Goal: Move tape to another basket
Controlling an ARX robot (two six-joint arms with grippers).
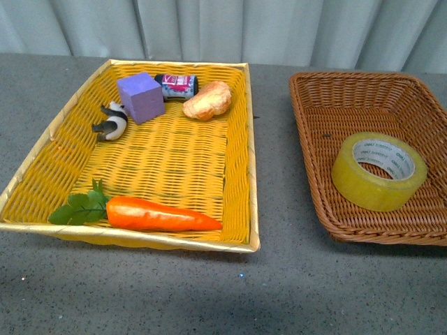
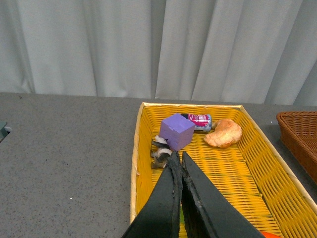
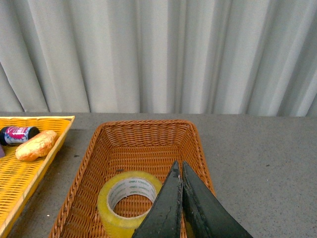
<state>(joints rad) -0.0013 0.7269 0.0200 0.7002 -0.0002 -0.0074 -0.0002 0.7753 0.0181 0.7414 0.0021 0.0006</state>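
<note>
**Tape lying in the brown basket**

The tape (image 1: 379, 171) lies flat inside the brown wicker basket (image 1: 328, 91), beside the yellow basket (image 1: 241, 153) holding a carrot (image 1: 160, 214). The left gripper (image 2: 178, 163) and right gripper (image 3: 178, 171) both have fingers pressed together, holding nothing.

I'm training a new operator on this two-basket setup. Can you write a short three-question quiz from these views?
1. True or false: the tape lies in the brown basket.
2. Which item lies nearest the front rim of the yellow basket? A) purple cube B) carrot C) bread
3. Fill in: in both wrist views, the left gripper and the right gripper have their fingers ____.

Key: 1 true. 2 B. 3 shut, holding nothing.
</note>
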